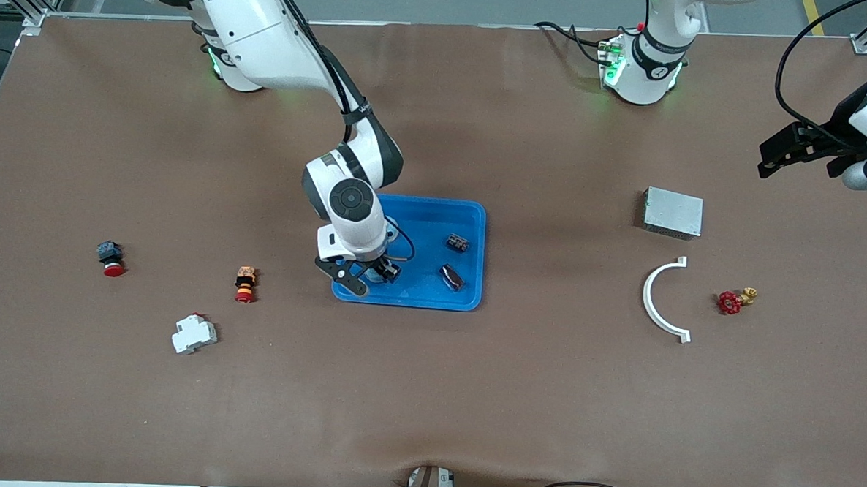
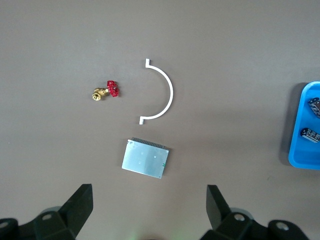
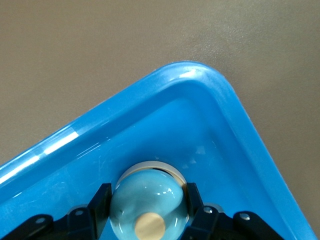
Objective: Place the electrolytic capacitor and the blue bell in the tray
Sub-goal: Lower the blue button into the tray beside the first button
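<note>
I read no writing anywhere; the bright blue tray (image 1: 471,216) sits mid-table, holding two dark capacitors (image 1: 458,242); my right gripper (image 1: 374,272) is clamped on the glossy pale-blue bell (image 3: 146,200) in the tray's corner; the left gripper (image 2: 150,207) waits wide over bare table.

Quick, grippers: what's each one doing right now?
Left gripper: open, empty, waiting over the table near the grey metal box.
Right gripper: shut on the blue bell, over a corner of the tray.
</note>
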You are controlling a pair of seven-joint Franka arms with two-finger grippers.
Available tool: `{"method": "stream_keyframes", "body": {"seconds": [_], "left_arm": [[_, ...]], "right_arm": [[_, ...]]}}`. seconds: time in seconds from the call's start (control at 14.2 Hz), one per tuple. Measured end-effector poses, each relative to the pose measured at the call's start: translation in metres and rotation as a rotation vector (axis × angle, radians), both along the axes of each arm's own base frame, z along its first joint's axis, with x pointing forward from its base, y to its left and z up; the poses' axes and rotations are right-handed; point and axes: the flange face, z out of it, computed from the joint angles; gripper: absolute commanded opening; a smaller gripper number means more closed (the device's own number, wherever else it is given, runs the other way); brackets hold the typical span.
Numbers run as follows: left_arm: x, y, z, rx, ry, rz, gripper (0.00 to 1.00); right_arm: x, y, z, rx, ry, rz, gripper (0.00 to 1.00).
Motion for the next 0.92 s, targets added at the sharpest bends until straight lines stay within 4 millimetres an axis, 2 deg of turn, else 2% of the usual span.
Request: {"method": "stream_keyframes", "body": {"seconds": [0.42, 0.92], "left_arm": [[-0.0001, -0.0006, 0.0, 0.0, 0.0, -0.001, 1.0], [-0.0001, -0.0007, 0.0, 0.0, 0.0, -0.001, 1.0]], "right_arm": [[0.0019, -0.004, -0.0089, -0.014, -0.008, 0.005, 1.0], [0.0047, -0.0015, -0.0046, -0.012, -0.02, 0.012, 1.0]]}}
